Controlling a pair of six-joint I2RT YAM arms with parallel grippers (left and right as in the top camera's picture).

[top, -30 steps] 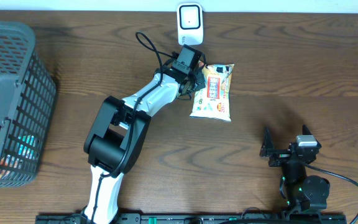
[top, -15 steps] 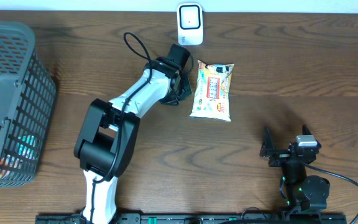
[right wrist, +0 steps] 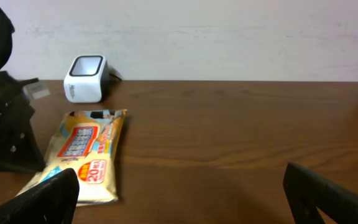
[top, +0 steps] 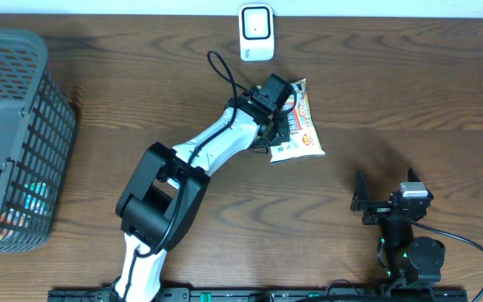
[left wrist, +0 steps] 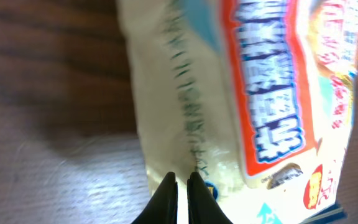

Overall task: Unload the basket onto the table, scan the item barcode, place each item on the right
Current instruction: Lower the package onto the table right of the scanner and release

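Left claw (top: 277, 132) apparently hides one edge of the snack packet (top: 304, 117).

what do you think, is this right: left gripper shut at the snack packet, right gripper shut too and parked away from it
No. The right gripper is open, not shut: the right wrist view shows its fingers spread wide toward the frame's two sides. The rest holds: the left gripper is shut at the snack packet.
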